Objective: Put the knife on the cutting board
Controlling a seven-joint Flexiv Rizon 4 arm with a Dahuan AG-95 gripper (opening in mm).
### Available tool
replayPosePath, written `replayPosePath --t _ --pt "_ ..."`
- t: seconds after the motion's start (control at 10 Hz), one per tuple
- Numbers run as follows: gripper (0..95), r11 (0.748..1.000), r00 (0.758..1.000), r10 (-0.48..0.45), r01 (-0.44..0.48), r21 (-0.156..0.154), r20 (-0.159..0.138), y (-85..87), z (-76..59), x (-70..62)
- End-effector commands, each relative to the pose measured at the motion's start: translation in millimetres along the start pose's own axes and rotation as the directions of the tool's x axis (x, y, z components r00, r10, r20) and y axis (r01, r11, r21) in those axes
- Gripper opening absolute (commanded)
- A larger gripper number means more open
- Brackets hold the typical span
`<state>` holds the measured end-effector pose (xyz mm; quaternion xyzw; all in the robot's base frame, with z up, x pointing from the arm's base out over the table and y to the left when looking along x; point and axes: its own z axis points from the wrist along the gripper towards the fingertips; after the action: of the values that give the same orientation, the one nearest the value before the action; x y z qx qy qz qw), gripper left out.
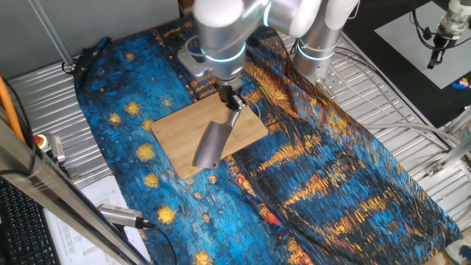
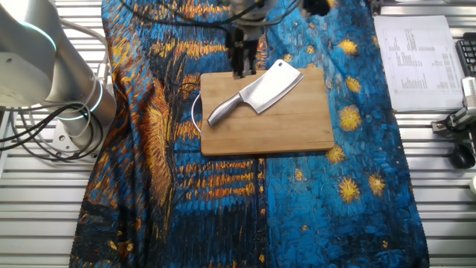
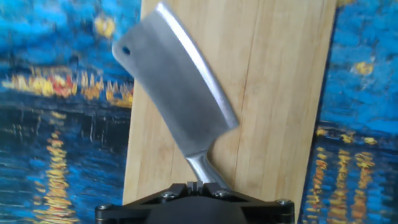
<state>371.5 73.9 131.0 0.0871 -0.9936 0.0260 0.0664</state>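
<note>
A metal-slatted table [image 1: 51,81] carries a blue and gold starry cloth [image 1: 331,184] draped across it; on the cloth lies the cutting board [image 2: 297,126], flat, with its grain running along its length.

In the other fixed view, going left to right: the arm's grey base [image 2: 67,104] stands well to the left of the claw, with cables trailing beside it; the claw [image 2: 243,63] hangs over the board's far edge; just beside and below it lies the knife [image 2: 256,93], its shiny handle [image 2: 225,110] pointing down-left of the claw and its broad blade [image 2: 275,83] stretching to the claw's right, flat on the board; further right of the claw sit a printed sheet [image 2: 416,52] and a dark tool [image 2: 461,126] near the table edge.

In one fixed view the claw [image 1: 234,103] sits at the handle end of the knife [image 1: 213,143], and the blade's tip reaches the board's near edge; whether the fingers clamp the handle or stand apart cannot be told from here.

In the hand view the handle [image 3: 202,167] runs up from under the claw's black body [image 3: 193,208]; the blade [image 3: 171,93] slants away to upper left, its holed corner overhanging the board's left edge above the cloth; the fingertips show at the bottom centre, closed together.
</note>
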Motion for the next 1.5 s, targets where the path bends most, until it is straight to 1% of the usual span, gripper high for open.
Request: replayPosePath --t 0.1,0.2,0.3,0.4,0.5,0.6,0.7,0.8,0.9,1.0,1.1,1.3,1.4,1.5 --pt "0.0 0.999 1.000 0.019 -0.019 -0.048 0.009 -0.2 1.6 0.9" --pt "0.0 0.994 0.996 0.085 -0.085 -0.072 -0.005 -0.2 1.6 0.9" --pt "0.0 0.983 0.985 0.171 -0.172 -0.067 -0.021 -0.2 1.6 0.9" --pt "0.0 0.974 0.976 0.217 -0.218 -0.068 -0.021 -0.2 1.6 0.9" --pt "0.0 0.969 0.972 0.236 -0.236 -0.069 -0.007 -0.2 1.6 0.9" --pt "0.0 0.968 0.971 0.240 -0.239 -0.073 0.005 -0.2 1.6 0.9" --pt "0.0 0.969 0.972 0.236 -0.235 -0.073 0.009 -0.2 1.6 0.9" --pt "0.0 0.972 0.974 0.226 -0.225 -0.067 0.013 -10.9 2.6 2.5" --pt "0.0 0.975 0.976 0.215 -0.214 -0.050 0.016 -21.5 2.0 5.0" --pt "0.0 0.978 0.979 0.204 -0.203 -0.038 0.017 -28.0 0.3 7.1" --pt "0.0 0.979 0.979 0.201 -0.201 -0.032 0.019 -38.4 -3.8 12.2" --pt "0.0 0.978 0.978 0.204 -0.203 -0.046 0.033 -53.0 -8.2 15.4" --pt "0.0 0.978 0.978 0.204 -0.202 -0.046 0.037 -54.3 -11.7 11.7" --pt "0.0 0.976 0.976 0.214 -0.213 -0.038 0.030 -51.4 -18.2 2.5"
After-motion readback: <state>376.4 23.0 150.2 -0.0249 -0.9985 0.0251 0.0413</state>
